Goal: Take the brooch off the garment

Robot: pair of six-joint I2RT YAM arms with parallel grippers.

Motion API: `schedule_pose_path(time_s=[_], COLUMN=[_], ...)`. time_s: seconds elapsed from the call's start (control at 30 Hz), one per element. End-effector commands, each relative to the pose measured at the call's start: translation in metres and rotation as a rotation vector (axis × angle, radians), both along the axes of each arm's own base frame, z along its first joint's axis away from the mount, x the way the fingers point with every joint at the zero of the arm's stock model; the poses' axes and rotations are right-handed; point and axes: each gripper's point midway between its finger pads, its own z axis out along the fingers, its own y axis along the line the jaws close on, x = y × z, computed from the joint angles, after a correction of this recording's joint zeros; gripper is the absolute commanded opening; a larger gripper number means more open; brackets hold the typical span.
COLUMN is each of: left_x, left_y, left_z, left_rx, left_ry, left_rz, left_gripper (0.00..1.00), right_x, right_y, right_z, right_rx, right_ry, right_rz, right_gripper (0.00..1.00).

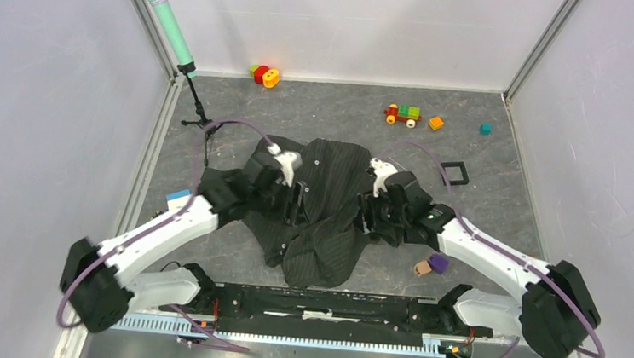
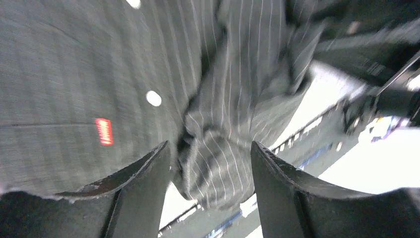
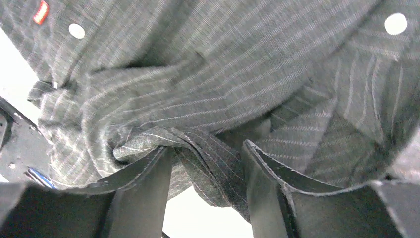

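Left claw point(image 2: 210, 145) spread | right claw point(image 3: 205, 146) spread | garment point(image 2: 59, 74) red tag point(image 2: 103, 131) unreadable

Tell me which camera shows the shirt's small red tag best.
The left wrist view: the red tag sits large and unobstructed on the shirt, beside a white button. The right wrist view catches it small, at its top left corner. The top view does not resolve it.
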Motion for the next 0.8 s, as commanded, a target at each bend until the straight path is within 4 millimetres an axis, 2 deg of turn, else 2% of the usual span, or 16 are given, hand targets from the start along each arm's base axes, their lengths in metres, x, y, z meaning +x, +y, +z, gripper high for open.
schedule_pose_path(time_s=[0.0,0.07,0.13,0.2,0.33,0.43,0.53,0.63,0.7,0.77], left_x=[0.049,0.056,0.060,0.068,0.080,0.096,0.126,0.177,0.215,0.234], left_y=[0.052,0.065,0.063,0.069,0.070,0.063,0.054,0.043,0.039,0.042], left_z=[0.034,0.022,0.011,-0.009,-0.053,-0.074,-0.089,-0.089,-0.073,-0.049], left_rx=[0.037,0.014,-0.006,0.009,0.008,0.020,0.024,-0.008,-0.044,-0.057], left_ry=[-0.154,-0.105,-0.061,-0.040,-0.007,0.005,0.008,0.022,-0.019,-0.073], left_rz=[0.241,0.319,0.373,0.481,0.589,0.593,0.594,0.595,0.617,0.643], left_gripper=[0.64,0.58,0.55,0.54,0.51,0.49,0.48,0.48,0.49,0.51], right_x=[0.031,0.031,0.031,0.033,0.055,0.079,0.121,0.177,0.207,0.218], right_y=[0.039,0.049,0.058,0.062,0.049,0.040,0.034,0.024,0.015,0.009], right_z=[0.029,0.018,0.004,-0.011,-0.035,-0.043,-0.039,-0.018,0.007,0.038], right_rx=[0.033,0.022,0.014,0.002,-0.099,-0.172,-0.185,-0.180,-0.186,-0.176], right_ry=[-0.135,-0.119,-0.101,-0.083,-0.105,-0.135,-0.155,-0.185,-0.209,-0.258], right_rz=[0.013,0.019,0.018,-0.006,-0.117,-0.163,-0.213,-0.280,-0.320,-0.317], right_gripper=[0.61,0.62,0.60,0.60,0.57,0.56,0.57,0.62,0.70,0.75])
